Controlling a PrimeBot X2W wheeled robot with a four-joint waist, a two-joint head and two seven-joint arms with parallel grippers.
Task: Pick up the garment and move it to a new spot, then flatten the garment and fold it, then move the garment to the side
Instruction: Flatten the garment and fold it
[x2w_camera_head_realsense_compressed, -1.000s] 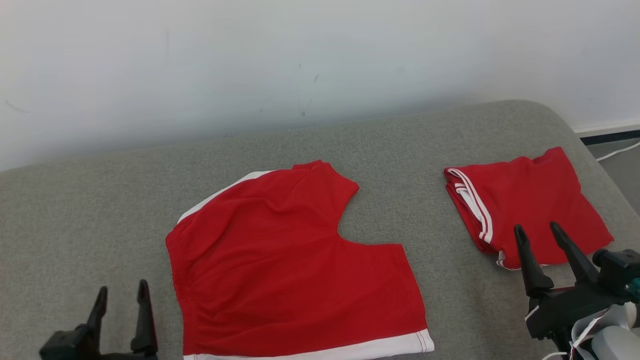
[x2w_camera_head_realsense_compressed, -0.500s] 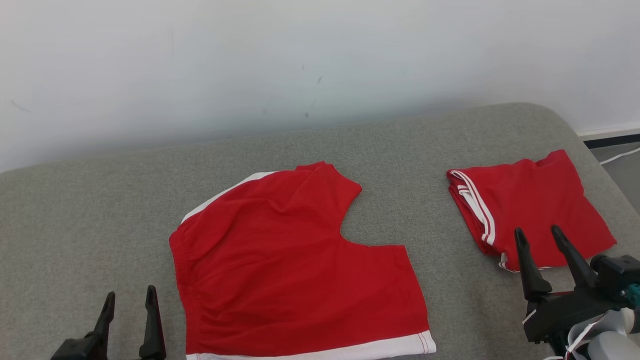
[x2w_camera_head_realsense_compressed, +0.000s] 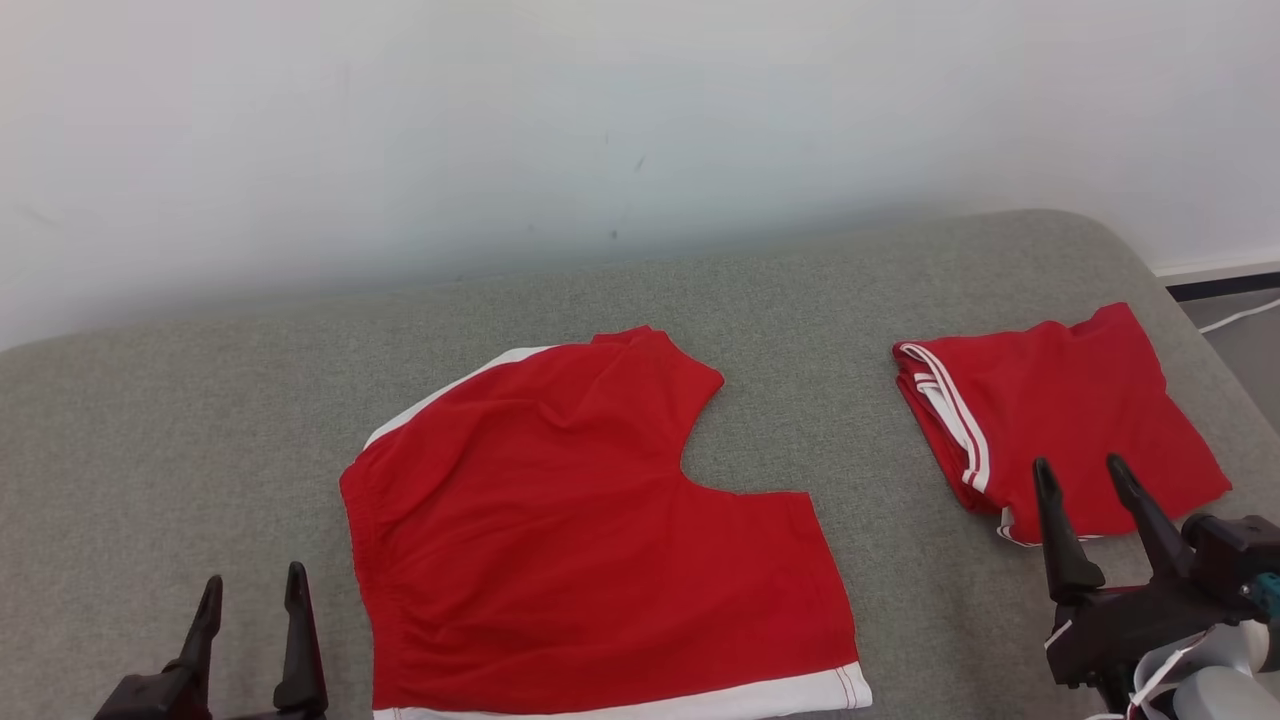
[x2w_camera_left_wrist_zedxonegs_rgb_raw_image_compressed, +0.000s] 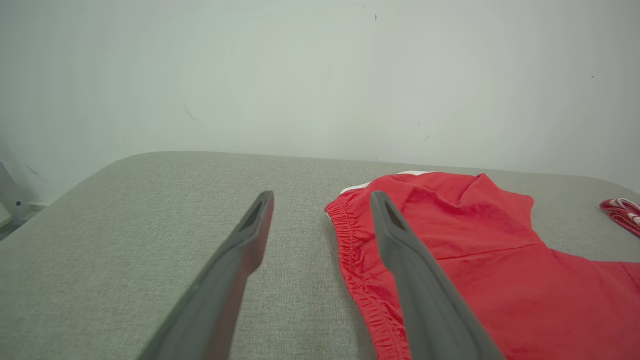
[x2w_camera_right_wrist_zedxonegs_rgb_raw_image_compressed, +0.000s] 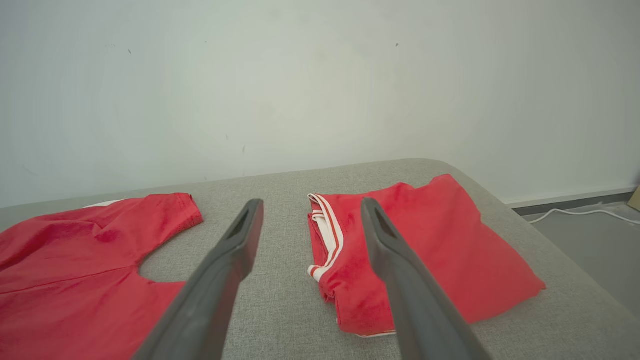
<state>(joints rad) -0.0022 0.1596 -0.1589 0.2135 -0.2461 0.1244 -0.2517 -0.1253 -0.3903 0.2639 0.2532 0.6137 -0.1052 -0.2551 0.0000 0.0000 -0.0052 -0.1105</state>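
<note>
A pair of red shorts with white trim, the garment (x2w_camera_head_realsense_compressed: 590, 530), lies spread flat in the middle of the grey padded table (x2w_camera_head_realsense_compressed: 200, 430); it also appears as the garment (x2w_camera_left_wrist_zedxonegs_rgb_raw_image_compressed: 465, 250) and the garment (x2w_camera_right_wrist_zedxonegs_rgb_raw_image_compressed: 75, 260) in the wrist views. My left gripper (x2w_camera_head_realsense_compressed: 252, 590) hovers open just left of its waistband, holding nothing; in its own view the left gripper (x2w_camera_left_wrist_zedxonegs_rgb_raw_image_compressed: 322, 200) has the elastic edge between its fingers' line of sight. My right gripper (x2w_camera_head_realsense_compressed: 1082, 470) stands open and empty at the near edge of a second, folded red garment (x2w_camera_head_realsense_compressed: 1060, 410).
The folded red garment (x2w_camera_right_wrist_zedxonegs_rgb_raw_image_compressed: 415, 250) with white stripes lies near the table's right end. A white wall (x2w_camera_head_realsense_compressed: 600, 120) rises directly behind the table. Past the right edge there is grey floor (x2w_camera_right_wrist_zedxonegs_rgb_raw_image_compressed: 590, 250) with a white cable (x2w_camera_right_wrist_zedxonegs_rgb_raw_image_compressed: 575, 212).
The whole head picture has drifted slightly, so the camera moved. My left gripper has come no nearer the shorts. Both garments lie as before.
</note>
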